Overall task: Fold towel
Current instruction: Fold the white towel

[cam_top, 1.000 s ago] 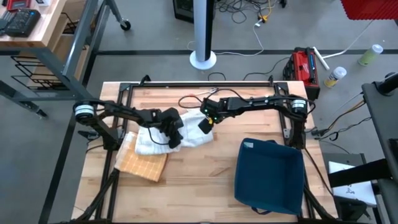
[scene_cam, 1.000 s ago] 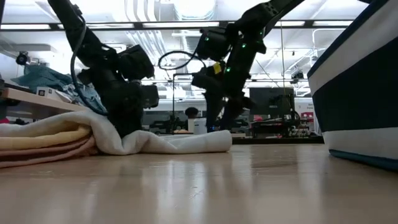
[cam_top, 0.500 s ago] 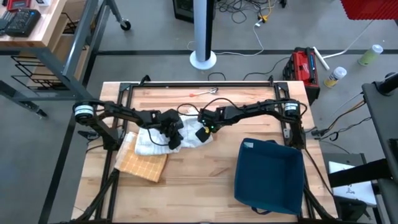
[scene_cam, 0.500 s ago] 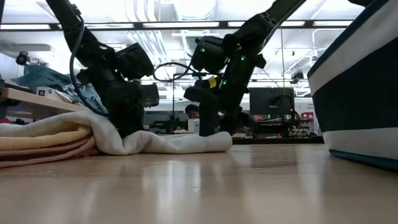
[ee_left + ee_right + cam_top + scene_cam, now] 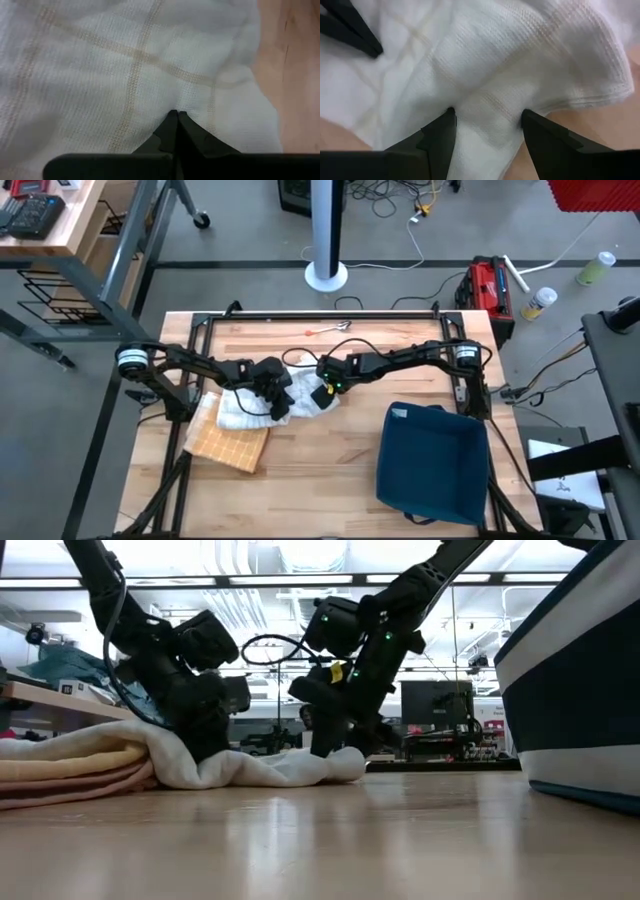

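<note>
A white towel lies crumpled on the wooden table, left of the middle. Its left part lies over a folded orange towel. My left gripper points steeply down into the towel's middle and is shut on it. My right gripper stands open at the towel's right end, one finger on each side of a raised ridge of cloth. In the low view both grippers reach down to the cloth. My left gripper presses on the towel's middle with its shut fingertips, slanting down from the table's left. Creases run toward the tips. The towel rests on the table and rises slightly toward these fingertips. My right gripper's open fingertips touch the towel near its right edge, slanting down from the right. A ridge of cloth lies between them, on the table.
A dark blue bin stands at the near right; its wall fills the right of the low view. A black frame runs along the table's far edge. Bare wood lies near, in front of the towels.
My right gripper has come down and toward the table's left onto the towel's right end, staying open. In the low view that end of the towel has drawn in a little toward the left.
</note>
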Action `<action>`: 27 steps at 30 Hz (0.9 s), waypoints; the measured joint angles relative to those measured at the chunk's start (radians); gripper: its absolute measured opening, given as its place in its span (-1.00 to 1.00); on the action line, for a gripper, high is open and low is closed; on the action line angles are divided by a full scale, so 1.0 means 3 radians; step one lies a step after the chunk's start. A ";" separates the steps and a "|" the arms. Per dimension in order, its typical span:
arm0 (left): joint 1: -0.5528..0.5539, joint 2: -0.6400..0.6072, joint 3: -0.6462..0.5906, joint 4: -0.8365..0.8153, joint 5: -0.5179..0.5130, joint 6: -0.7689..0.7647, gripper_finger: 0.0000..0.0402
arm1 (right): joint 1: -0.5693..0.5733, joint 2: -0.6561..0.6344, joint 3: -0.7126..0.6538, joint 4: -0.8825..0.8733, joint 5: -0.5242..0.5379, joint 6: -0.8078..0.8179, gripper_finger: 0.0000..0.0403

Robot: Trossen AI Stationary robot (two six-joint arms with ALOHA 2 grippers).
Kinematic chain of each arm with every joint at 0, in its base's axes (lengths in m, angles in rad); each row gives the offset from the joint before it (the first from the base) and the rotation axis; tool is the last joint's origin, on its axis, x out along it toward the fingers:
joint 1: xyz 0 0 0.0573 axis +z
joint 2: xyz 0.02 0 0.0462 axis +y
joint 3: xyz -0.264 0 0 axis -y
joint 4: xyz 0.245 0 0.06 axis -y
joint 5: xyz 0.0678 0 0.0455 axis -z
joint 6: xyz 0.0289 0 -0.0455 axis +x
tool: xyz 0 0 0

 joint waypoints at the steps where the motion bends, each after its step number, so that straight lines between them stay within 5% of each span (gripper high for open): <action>1: -0.0001 0.0000 -0.0016 0.0055 0.0007 0.0000 -1.00 | 0.0000 0.0001 -0.0017 0.0064 0.0001 0.0011 0.08; 11: -0.0015 0.0003 -0.0036 0.0167 -0.0020 -0.0009 -1.00 | 0.0060 0.0274 -0.0033 0.1056 -0.0354 -0.0101 -0.03; 18: -0.0016 0.0000 -0.0049 0.0217 -0.0031 -0.0002 -1.00 | 0.0080 0.0428 -0.0026 0.1381 -0.0407 -0.0348 -0.88; 22: -0.0021 -0.0079 -0.0067 0.0298 -0.0061 -0.0041 -1.00 | 0.0092 0.0221 -0.0034 0.0970 -0.0233 -0.0528 -0.94; 27: -0.0016 -0.0361 -0.0068 0.0323 -0.0164 -0.0073 -1.00 | 0.0156 -0.0296 -0.0002 -0.0218 0.0706 -0.0911 -0.95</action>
